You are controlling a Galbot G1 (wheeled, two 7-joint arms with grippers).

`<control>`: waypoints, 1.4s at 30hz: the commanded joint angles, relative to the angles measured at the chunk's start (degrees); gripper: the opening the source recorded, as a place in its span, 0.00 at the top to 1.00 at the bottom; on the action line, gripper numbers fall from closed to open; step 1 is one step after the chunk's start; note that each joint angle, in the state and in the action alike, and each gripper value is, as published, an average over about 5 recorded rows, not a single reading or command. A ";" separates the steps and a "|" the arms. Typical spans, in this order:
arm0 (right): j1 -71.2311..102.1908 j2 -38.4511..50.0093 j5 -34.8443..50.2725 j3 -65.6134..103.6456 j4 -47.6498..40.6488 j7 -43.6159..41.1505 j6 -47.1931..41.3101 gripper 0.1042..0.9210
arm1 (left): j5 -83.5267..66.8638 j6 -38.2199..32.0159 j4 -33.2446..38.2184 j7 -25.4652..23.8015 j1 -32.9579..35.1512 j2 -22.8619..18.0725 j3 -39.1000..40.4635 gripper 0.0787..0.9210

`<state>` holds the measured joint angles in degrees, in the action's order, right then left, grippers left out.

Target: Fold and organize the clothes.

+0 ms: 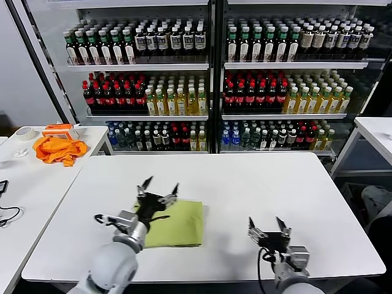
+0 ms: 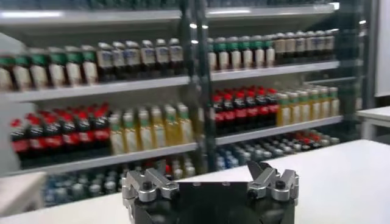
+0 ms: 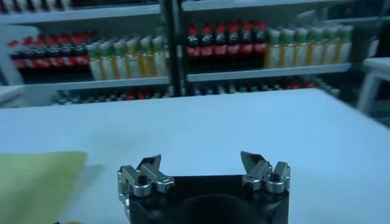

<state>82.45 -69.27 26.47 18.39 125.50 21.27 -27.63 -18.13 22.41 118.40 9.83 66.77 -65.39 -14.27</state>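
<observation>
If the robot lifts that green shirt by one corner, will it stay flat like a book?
Probably not. The green shirt lies thin and flat on the table, so it would likely droop and unfold. It looks light. Pushed, it would probably bunch up rather than slide neatly. The left tool hovers open over it.

No legible text anywhere

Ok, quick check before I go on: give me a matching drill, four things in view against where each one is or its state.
Things:
1. lime T-shirt
2. left gripper
3. right gripper
4. orange cloth heap

Places or states:
A. open, over the bare tabletop beside the shirt
B. bunched on the side table
C. folded flat on the white table
D. open, above the shirt's edge

Pairs: 1-C, 2-D, 3-A, 4-B
</observation>
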 commanded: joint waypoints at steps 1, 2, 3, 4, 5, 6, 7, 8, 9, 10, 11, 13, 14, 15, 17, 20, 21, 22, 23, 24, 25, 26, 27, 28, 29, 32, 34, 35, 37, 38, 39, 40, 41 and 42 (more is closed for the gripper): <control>-14.83 -1.77 12.71 -15.79 -6.72 1.81 -5.10 0.12 | 0.80 -3.86 2.50 -2.06 6.90 4.25 -11.17 0.12; -15.62 -2.08 13.98 -16.52 -7.55 2.20 -5.30 0.12 | 0.79 -3.94 2.48 -2.04 7.21 3.97 -11.43 0.12; -16.35 -2.40 15.11 -17.15 -8.41 2.55 -5.44 0.12 | 0.78 -4.11 2.42 -2.05 7.54 3.72 -11.66 0.12; -16.89 -2.64 16.01 -17.52 -9.31 2.83 -5.48 0.12 | 0.77 -4.35 2.29 -2.06 7.84 3.48 -11.82 0.12; -17.39 -2.85 16.58 -17.76 -10.20 3.06 -5.49 0.12 | 0.77 -4.56 2.13 -2.05 8.06 3.28 -11.87 0.12; -17.78 -3.00 17.04 -17.89 -11.08 3.29 -5.50 0.12 | 0.81 -4.77 2.00 -2.07 8.22 3.15 -11.84 0.12; -18.17 -3.18 17.52 -18.02 -12.07 3.51 -5.51 0.12 | 0.87 -4.95 1.89 -2.09 8.27 2.99 -11.70 0.12; -18.50 -3.37 17.95 -18.11 -13.01 3.66 -5.51 0.12 | 0.92 -5.05 1.80 -2.10 8.22 2.84 -11.48 0.12; -18.76 -3.60 18.19 -18.19 -13.86 3.72 -5.51 0.12 | 0.94 -5.05 1.77 -2.12 8.10 2.70 -11.27 0.12; -18.98 -3.94 18.34 -18.23 -14.71 3.72 -5.52 0.12 | 0.94 -5.03 1.70 -2.13 7.92 2.55 -11.03 0.12; -19.15 -4.33 18.38 -18.25 -15.50 3.70 -5.52 0.12 | 0.95 -5.00 1.57 -2.15 7.69 2.38 -10.80 0.12; -19.33 -5.09 18.47 -18.23 -16.56 3.69 -5.52 0.12 | 0.93 -4.96 1.02 -2.20 7.23 2.06 -10.58 0.12; -19.40 -5.40 18.56 -18.22 -16.89 3.67 -5.52 0.12 | 0.94 -4.99 0.63 -2.22 7.04 1.93 -10.53 0.12; -19.44 -5.57 18.70 -18.22 -17.07 3.63 -5.52 0.12 | 0.96 -5.05 0.22 -2.25 6.93 1.85 -10.56 0.12; -19.57 -5.72 19.33 -18.24 -17.17 3.55 -5.53 0.12 | 1.01 -5.17 -0.44 -2.27 6.93 1.78 -10.66 0.12; -19.93 -5.90 20.52 -18.32 -17.59 3.40 -5.53 0.12 | 1.04 -5.22 -0.81 -2.27 7.19 1.66 -10.68 0.12; -20.10 -6.01 20.82 -18.36 -17.89 3.29 -5.53 0.12 | 1.04 -5.22 -0.88 -2.28 7.24 1.58 -10.65 0.12; -20.33 -6.17 21.17 -18.44 -18.29 3.21 -5.54 0.12 | 1.06 -5.25 -0.99 -2.28 7.22 1.49 -10.60 0.12; -20.62 -6.37 21.52 -18.56 -18.72 3.18 -5.53 0.12 | 1.07 -5.28 -1.15 -2.28 7.17 1.38 -10.53 0.12; -20.90 -6.57 21.80 -18.69 -19.12 3.19 -5.53 0.12 | 1.11 -5.35 -1.29 -2.29 7.11 1.29 -10.46 0.12; -21.19 -6.76 21.97 -18.88 -19.46 3.32 -5.52 0.12 | 1.19 -5.46 -1.42 -2.31 7.05 1.20 -10.37 0.12; -21.54 -6.97 22.13 -19.08 -19.83 3.53 -5.52 0.12 | 1.27 -5.59 -1.53 -2.35 7.01 1.13 -10.27 0.12; -21.84 -7.11 22.22 -19.27 -20.10 3.75 -5.51 0.13 | 1.33 -5.71 -1.59 -2.39 7.00 1.08 -10.18 0.12; -22.15 -7.23 22.37 -19.45 -20.35 3.97 -5.51 0.14 | 1.39 -5.81 -1.58 -2.43 7.00 1.06 -10.10 0.12; -22.46 -7.32 22.59 -19.60 -20.58 4.19 -5.51 0.17 | 1.43 -5.90 -1.55 -2.48 7.01 1.06 -10.02 0.12; -23.24 -7.58 23.76 -19.81 -21.18 4.66 -5.53 0.26 | 1.32 -5.93 -1.39 -2.63 6.98 1.11 -9.93 0.12; -23.60 -7.80 24.36 -19.84 -21.56 4.91 -5.54 0.34 | 1.20 -5.88 -1.37 -2.73 6.97 1.13 -9.92 0.12; -23.70 -7.89 24.61 -19.82 -21.69 5.00 -5.54 0.37 | 1.16 -5.86 -1.40 -2.76 6.96 1.13 -9.92 0.12; -23.73 -8.02 24.92 -19.71 -21.69 5.13 -5.54 0.44 | 1.15 -5.86 -1.50 -2.79 6.96 1.12 -9.88 0.12; -23.66 -8.05 24.96 -19.59 -21.51 5.12 -5.53 0.47 | 1.15 -5.87 -1.56 -2.80 6.96 1.11 -9.85 0.12; -23.57 -8.06 24.86 -19.46 -21.30 5.09 -5.51 0.52 | 1.16 -5.88 -1.62 -2.80 6.95 1.08 -9.78 0.12; -23.49 -8.08 24.37 -19.23 -20.98 4.98 -5.48 0.55 | 1.19 -5.89 -1.71 -2.79 6.93 1.05 -9.70 0.12; -23.44 -8.09 23.79 -18.97 -20.65 4.86 -5.43 0.58 | 1.22 -5.91 -1.80 -2.79 6.90 1.02 -9.60 0.12; -23.44 -8.05 23.06 -18.58 -20.21 4.78 -5.36 0.62 | 1.26 -5.93 -1.92 -2.79 6.85 0.99 -9.50 0.12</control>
<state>60.16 -76.89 49.28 -0.55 105.57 25.86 -32.87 -17.01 16.67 117.00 7.08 73.60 -64.39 -23.85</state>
